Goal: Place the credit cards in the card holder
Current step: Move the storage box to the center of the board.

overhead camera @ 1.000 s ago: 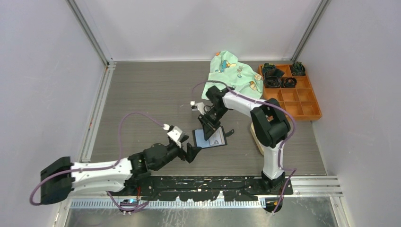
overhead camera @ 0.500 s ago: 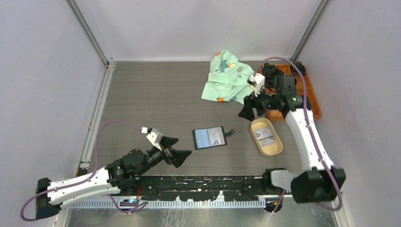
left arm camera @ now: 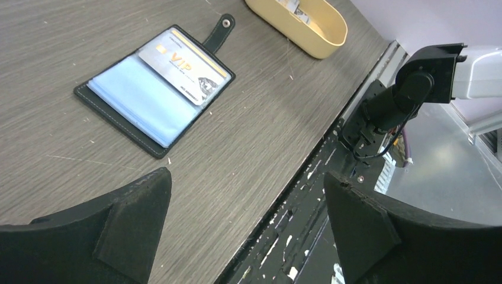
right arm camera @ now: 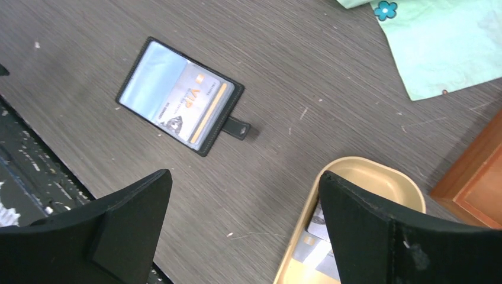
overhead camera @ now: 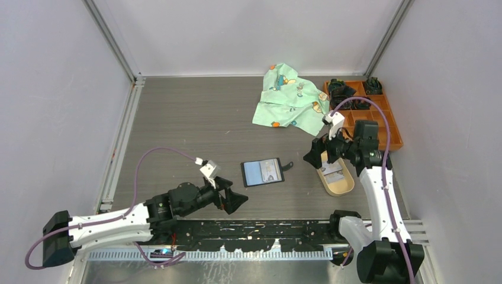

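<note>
The left pincer [left arm camera: 245, 177] and right pincer [right arm camera: 244, 177] are both spread wide, with nothing held. Just beyond the left pincer's tips the card holder [left arm camera: 155, 89] lies open on the desk [left arm camera: 266, 118], a VIP card [left arm camera: 183, 65] already pocketed. Beneath the right pincer, loose credit cards [right arm camera: 314, 251] are seen in the tan tray [right arm camera: 367, 163]. Two overlapping cards could be pinched together, or the unheld holder shoved aside during insertion.

one card holder [overhead camera: 262, 172], one tray [overhead camera: 341, 192], one cloth [overhead camera: 288, 103], one box [overhead camera: 391, 127].
</note>
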Controlling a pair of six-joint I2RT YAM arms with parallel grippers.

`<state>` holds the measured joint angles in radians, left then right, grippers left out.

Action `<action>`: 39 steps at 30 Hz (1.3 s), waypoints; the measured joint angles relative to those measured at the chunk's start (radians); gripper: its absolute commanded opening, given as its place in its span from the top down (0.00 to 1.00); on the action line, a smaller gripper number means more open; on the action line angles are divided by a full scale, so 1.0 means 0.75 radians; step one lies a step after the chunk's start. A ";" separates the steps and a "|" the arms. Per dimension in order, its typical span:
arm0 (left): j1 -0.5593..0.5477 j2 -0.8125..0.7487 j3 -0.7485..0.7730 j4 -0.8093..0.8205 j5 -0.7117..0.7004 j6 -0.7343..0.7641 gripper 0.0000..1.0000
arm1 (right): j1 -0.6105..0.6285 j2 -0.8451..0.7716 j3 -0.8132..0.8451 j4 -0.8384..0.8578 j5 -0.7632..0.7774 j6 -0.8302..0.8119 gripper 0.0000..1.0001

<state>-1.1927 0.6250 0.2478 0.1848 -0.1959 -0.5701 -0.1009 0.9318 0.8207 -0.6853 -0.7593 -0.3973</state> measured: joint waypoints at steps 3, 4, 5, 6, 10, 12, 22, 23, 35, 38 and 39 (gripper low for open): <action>0.003 0.046 0.017 0.001 0.016 -0.007 0.00 | -0.002 0.009 0.000 0.004 0.053 -0.036 0.03; 0.003 0.060 0.023 0.001 0.019 -0.007 0.01 | -0.002 0.018 0.000 0.004 0.076 -0.051 0.05; 0.005 0.076 0.033 -0.001 0.021 -0.007 0.01 | -0.002 0.032 0.000 0.004 0.098 -0.063 0.07; 0.006 0.091 0.041 -0.002 0.022 -0.006 0.01 | -0.003 0.047 0.000 0.004 0.118 -0.071 0.09; 0.021 0.134 0.055 0.008 0.023 0.002 0.01 | -0.006 0.128 0.001 -0.005 0.186 -0.084 0.19; 0.037 0.164 0.056 0.030 0.024 0.004 0.02 | -0.006 0.168 0.002 -0.012 0.202 -0.085 0.24; 0.129 0.481 0.117 0.181 0.141 0.040 0.08 | -0.008 0.338 0.053 -0.168 0.416 -0.287 0.59; 0.131 0.501 0.118 0.189 0.154 0.044 0.08 | -0.008 0.338 0.053 -0.175 0.446 -0.303 0.62; 0.171 0.507 0.081 0.258 0.199 0.078 0.09 | 0.025 0.480 0.053 -0.183 0.642 -0.361 0.71; 0.171 0.490 0.066 0.261 0.207 0.078 0.09 | 0.095 0.544 0.053 -0.170 0.662 -0.345 0.71; 0.171 0.483 0.062 0.264 0.208 0.078 0.09 | 0.114 0.557 0.053 -0.166 0.663 -0.341 0.71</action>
<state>-1.0641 0.9871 0.2939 0.3832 -0.0402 -0.5114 -0.0154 1.3495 0.8608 -0.8097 -0.2619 -0.6533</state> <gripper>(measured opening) 0.914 0.287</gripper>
